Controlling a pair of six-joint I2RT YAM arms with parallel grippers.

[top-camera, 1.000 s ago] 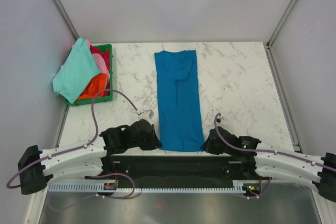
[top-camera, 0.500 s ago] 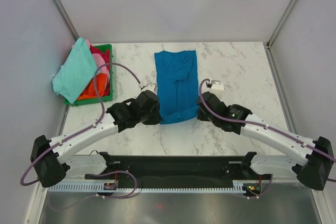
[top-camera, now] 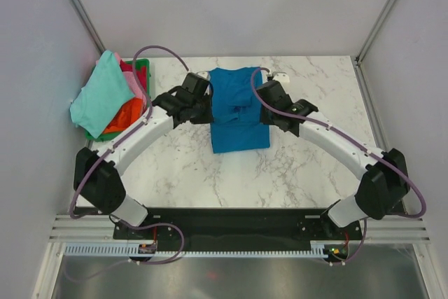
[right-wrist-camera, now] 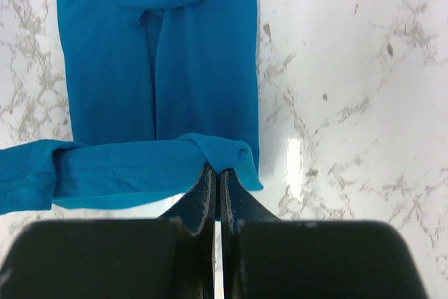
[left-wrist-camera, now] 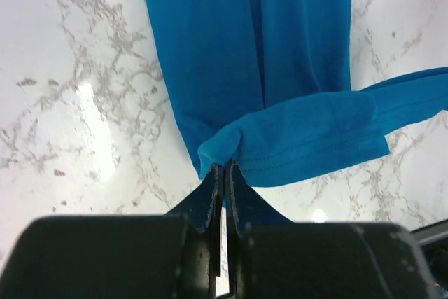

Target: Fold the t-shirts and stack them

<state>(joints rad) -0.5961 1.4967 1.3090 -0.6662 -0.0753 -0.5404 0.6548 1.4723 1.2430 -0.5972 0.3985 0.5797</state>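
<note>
Marble tabletop (top-camera: 308, 166) bears the bright blue t-shirt (top-camera: 239, 138) toward its far edge; other t-shirts (top-camera: 98, 99) heap the green basket (top-camera: 143, 66) at the far-left corner. Clamped on one hem corner each, left gripper (left-wrist-camera: 224, 173) and right gripper (right-wrist-camera: 217, 173) should lay both corners level, square with the collar edge.

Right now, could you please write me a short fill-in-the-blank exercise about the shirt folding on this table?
1. Shut on the hem of the bright blue cloth t-shirt are ____ grippers: the left gripper and the right gripper.
2. The green plastic basket stands at the far ____ corner of the white marble-patterned tabletop.
3. The topmost shirt of the pile in that basket is coloured mint-____.

Missing words: two; left; green.
</note>
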